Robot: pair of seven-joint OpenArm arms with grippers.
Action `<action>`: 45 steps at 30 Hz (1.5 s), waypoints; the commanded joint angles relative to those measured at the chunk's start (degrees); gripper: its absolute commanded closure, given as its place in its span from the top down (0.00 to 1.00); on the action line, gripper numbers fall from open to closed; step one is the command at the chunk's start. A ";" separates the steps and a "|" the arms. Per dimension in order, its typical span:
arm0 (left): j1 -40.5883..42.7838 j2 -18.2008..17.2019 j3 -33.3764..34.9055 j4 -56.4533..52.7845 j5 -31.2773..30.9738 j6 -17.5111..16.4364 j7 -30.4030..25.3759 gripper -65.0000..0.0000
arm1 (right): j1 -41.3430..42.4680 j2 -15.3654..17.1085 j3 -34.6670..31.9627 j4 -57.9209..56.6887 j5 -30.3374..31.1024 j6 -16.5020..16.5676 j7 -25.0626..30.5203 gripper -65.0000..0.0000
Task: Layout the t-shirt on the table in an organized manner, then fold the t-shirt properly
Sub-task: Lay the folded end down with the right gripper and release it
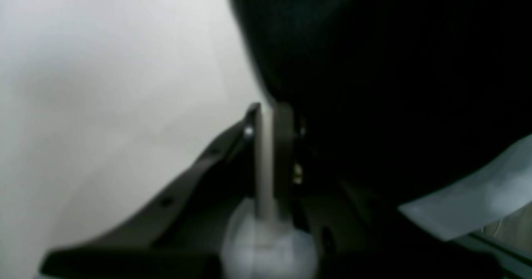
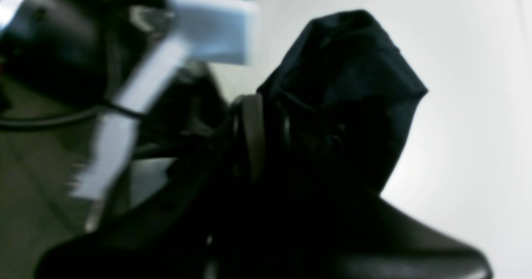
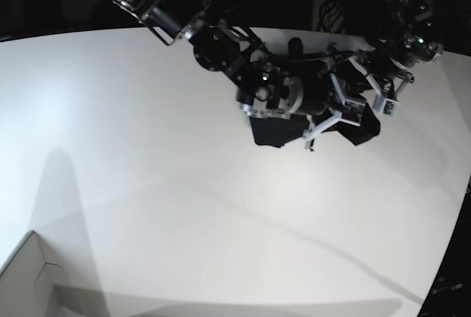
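Black t-shirt [image 3: 276, 132] bunched in mid-air, upper right of the base view, above the white table [image 3: 147, 184]. Pinched by both left gripper [image 1: 272, 108] and right gripper [image 2: 266, 117]. Best spread apart slowly, keeping both pinches firm, then lowered flat.

Both wrist views were badly blurred and soft; the t-shirt [image 2: 353, 92] read as a near-featureless black mass. Base view was sharper, with fisheye bending at the table [image 3: 147, 170] edge, a bright patch on its left side, and long soft shadows across its near part.
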 commanded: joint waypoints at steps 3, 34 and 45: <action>1.19 -0.24 -1.69 0.22 1.46 0.10 2.46 0.08 | 0.59 -1.16 -0.21 1.36 1.19 0.22 1.67 0.04; 7.78 0.20 -9.96 19.13 -8.47 0.10 3.25 0.08 | -15.76 5.15 24.58 21.06 1.11 0.13 1.58 0.56; 5.58 7.23 -10.22 22.03 -7.68 0.10 2.99 0.79 | -22.09 7.26 33.11 23.17 1.11 0.39 1.58 0.56</action>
